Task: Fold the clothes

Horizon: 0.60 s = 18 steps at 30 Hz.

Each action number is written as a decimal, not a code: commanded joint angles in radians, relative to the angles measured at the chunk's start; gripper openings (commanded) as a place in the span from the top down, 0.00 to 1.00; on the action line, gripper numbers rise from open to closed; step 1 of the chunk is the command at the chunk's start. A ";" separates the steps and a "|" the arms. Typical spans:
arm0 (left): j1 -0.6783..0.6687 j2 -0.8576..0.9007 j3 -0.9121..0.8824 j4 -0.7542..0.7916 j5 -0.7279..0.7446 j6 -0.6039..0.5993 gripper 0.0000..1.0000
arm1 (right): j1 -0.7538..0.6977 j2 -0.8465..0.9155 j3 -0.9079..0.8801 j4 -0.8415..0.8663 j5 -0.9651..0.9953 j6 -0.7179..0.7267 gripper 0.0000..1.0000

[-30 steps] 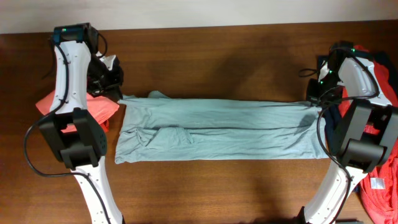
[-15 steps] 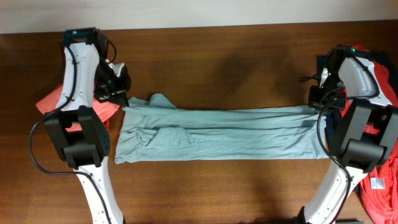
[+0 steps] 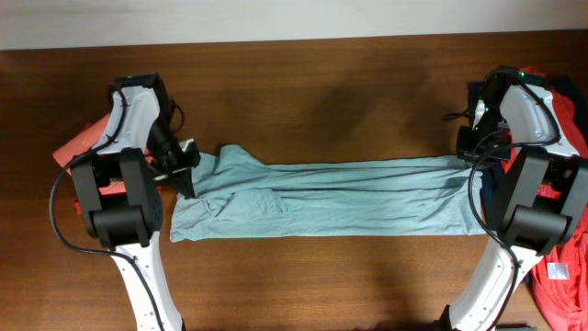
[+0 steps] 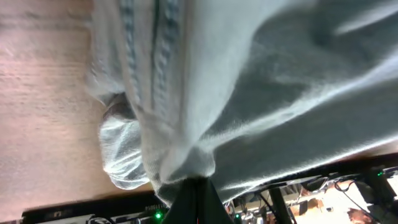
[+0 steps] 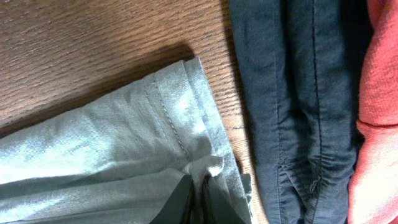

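A pair of pale grey-blue trousers point(image 3: 331, 196) lies stretched across the table, folded lengthwise. My left gripper point(image 3: 190, 170) is shut on its left edge, and the cloth point(image 4: 236, 93) hangs bunched from the jaws in the left wrist view. My right gripper point(image 3: 467, 156) is shut on the trousers' right hem point(image 5: 186, 130), pinched low on the table. A navy garment point(image 5: 292, 93) lies just right of that hem, with coral-red cloth point(image 5: 376, 106) beyond it.
A coral-red shirt point(image 3: 78, 147) lies under the left arm at the table's left. More coral-red cloth point(image 3: 560, 285) is piled at the right edge. The dark wood table point(image 3: 312, 92) runs behind the trousers.
My left gripper has moved right and toward the front, carrying the trousers' left edge inward. The right gripper has stayed put, still holding the hem.
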<state>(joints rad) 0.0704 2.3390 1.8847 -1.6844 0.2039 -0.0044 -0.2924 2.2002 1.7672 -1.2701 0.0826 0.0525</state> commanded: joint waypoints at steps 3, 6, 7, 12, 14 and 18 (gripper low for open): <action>-0.002 -0.029 -0.019 -0.004 -0.010 -0.002 1.00 | -0.003 -0.039 0.021 0.003 0.028 0.008 0.91; -0.003 -0.029 -0.019 -0.004 0.029 0.032 1.00 | -0.003 -0.038 0.021 0.002 0.028 0.007 0.90; -0.003 -0.029 -0.020 -0.004 0.034 0.035 1.00 | -0.003 -0.038 0.021 0.002 0.028 0.007 0.90; -0.002 -0.029 -0.055 -0.004 0.009 0.035 1.00 | -0.003 -0.038 0.021 0.002 0.032 0.007 0.90; -0.003 -0.029 -0.074 0.000 0.009 0.035 1.00 | -0.003 -0.038 0.021 0.002 0.037 0.007 0.90; -0.003 -0.029 -0.130 0.028 -0.021 0.035 0.78 | -0.003 -0.038 0.021 -0.002 0.043 0.008 0.89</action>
<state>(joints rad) 0.0704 2.3390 1.7966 -1.6684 0.2104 0.0124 -0.2924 2.2002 1.7672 -1.2705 0.0898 0.0528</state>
